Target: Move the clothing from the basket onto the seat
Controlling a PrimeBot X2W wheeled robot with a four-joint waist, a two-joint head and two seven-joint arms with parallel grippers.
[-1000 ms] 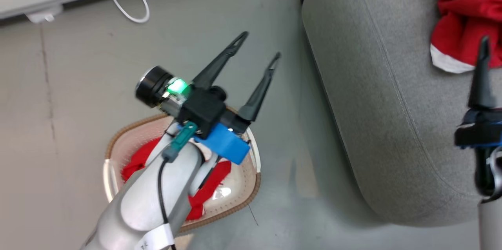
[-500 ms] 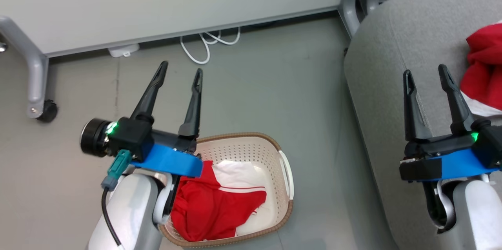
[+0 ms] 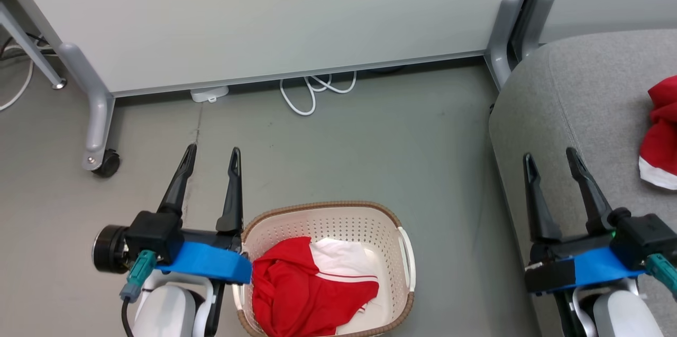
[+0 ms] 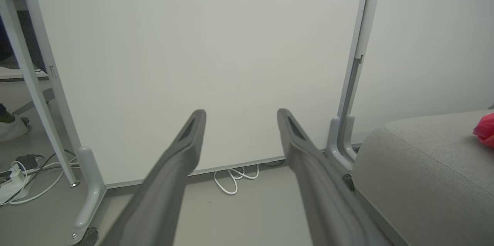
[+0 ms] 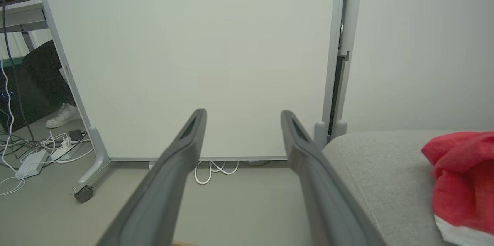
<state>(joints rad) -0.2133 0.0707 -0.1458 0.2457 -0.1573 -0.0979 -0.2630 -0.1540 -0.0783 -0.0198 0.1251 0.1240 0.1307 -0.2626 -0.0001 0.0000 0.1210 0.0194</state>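
A red garment [image 3: 312, 289] with white trim lies crumpled inside the cream laundry basket [image 3: 338, 226], which stands on the grey floor [image 3: 396, 141]. A second red garment [image 3: 658, 141] lies on the light grey sofa [image 3: 571, 93], well apart from the basket. My left gripper [image 3: 211, 153] hovers just beside the basket's left rim, fingers spread and holding nothing. My right gripper [image 3: 549, 156] hangs over the sofa's near edge, likewise spread and empty, with the second red garment off to its right. Both grippers point towards a white partition panel [image 3: 264, 14], and a white cable [image 3: 312, 96] loops on the floor at its foot.
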